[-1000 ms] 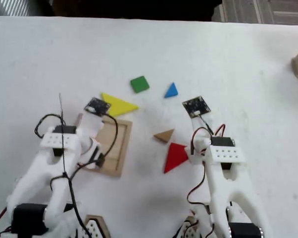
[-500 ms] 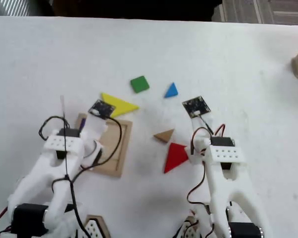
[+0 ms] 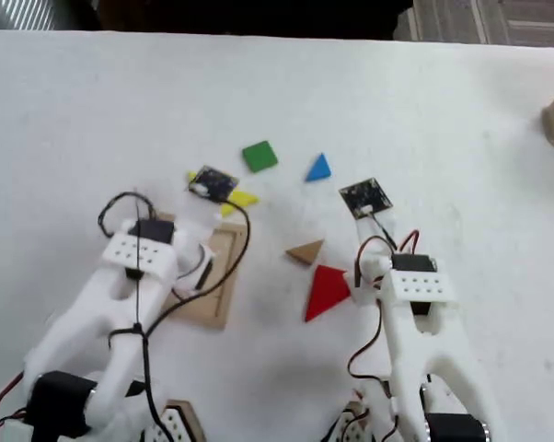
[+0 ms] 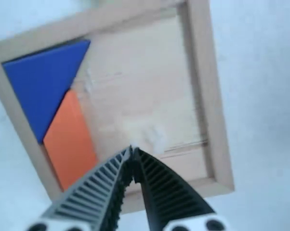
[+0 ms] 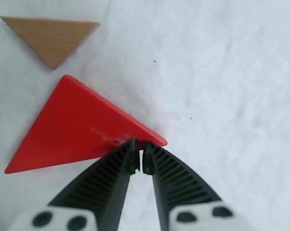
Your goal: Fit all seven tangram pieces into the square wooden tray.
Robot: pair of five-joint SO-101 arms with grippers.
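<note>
Table (image 3: 424,110): white, carries all the pieces. The left arm (image 3: 121,285) lies across the near part of the wooden tray (image 3: 224,276). The right arm (image 3: 422,304) stands well apart on the other side.

Tray: two pieces are seated. A large blue triangle (image 4: 44,77) fills one corner and an orange piece (image 4: 70,139) touches it along one edge. The rest of the floor is bare wood. Judged two of seven placed.

Loose pieces, large to small:
- Yellow triangle (image 3: 243,198): just beyond the tray's far rim, partly hidden under the left wrist's board.
- Red triangle (image 5: 77,127): beside the right arm.
- Tan triangle (image 5: 51,36): near the red one, not touching it.
- Green square (image 3: 259,156) and small blue triangle (image 3: 319,168): farther out, well apart from both arms.

Left hand (image 4: 132,153): jaws pressed together and empty, tips hanging over the tray floor near the rim.

Right hand (image 5: 139,147): jaws nearly together with only a slit between them, holding nothing.

Key relation: the right hand's tips sit at the red triangle's long edge, close to one acute corner, and that edge runs slantwise away from the tips. The right arm is clearly nearer the red piece and the left arm nearer the yellow. Judgement: either hand must spread before it can take a piece.
</note>
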